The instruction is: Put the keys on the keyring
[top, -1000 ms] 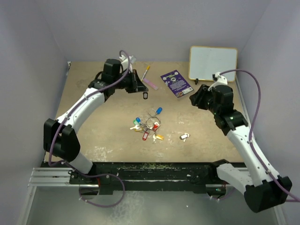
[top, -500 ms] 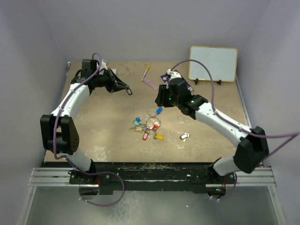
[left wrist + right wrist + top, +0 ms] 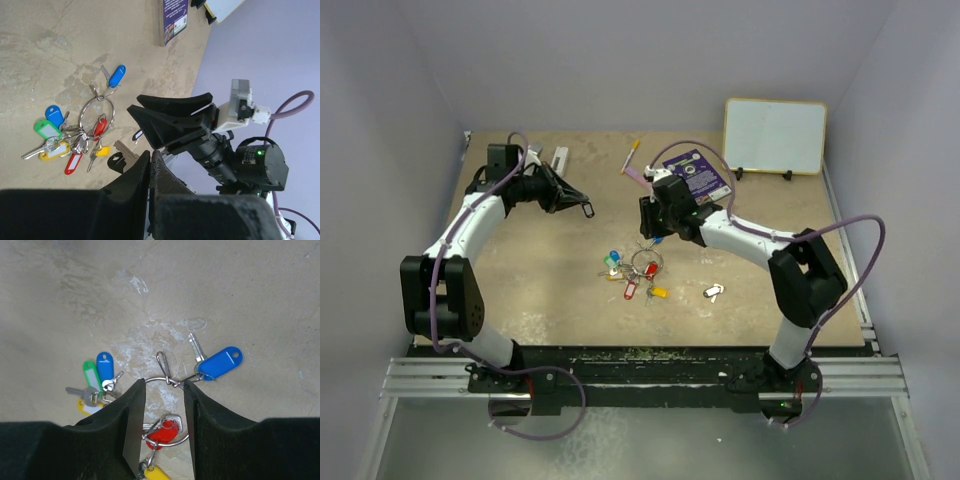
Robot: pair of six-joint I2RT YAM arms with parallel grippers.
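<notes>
The keyring (image 3: 647,264) lies mid-table with several keys (image 3: 625,278) on it, tagged blue, green, yellow and red. My right gripper (image 3: 651,222) hovers over its far side. In the right wrist view the open right gripper (image 3: 162,387) straddles the keyring (image 3: 155,378), with a blue-tagged key (image 3: 220,362) just right of its fingers and a red tag (image 3: 165,432) between them. My left gripper (image 3: 575,204) is at the left, held above the table, shut on a black-tagged key (image 3: 587,210). That black-tagged key (image 3: 119,159) sticks out beside the left gripper (image 3: 150,156). A white-tagged key (image 3: 713,293) lies alone.
A purple card (image 3: 697,177) lies at the back, right behind the right arm. A whiteboard (image 3: 775,135) leans on the back right wall. A pen (image 3: 632,155) and a pink strip (image 3: 640,178) lie at the back centre. Walls close in on both sides.
The right arm swung from the right side to the middle and now stands over the keyring, jaws a little narrower. The left arm drew back to the left with the black-tagged key.
</notes>
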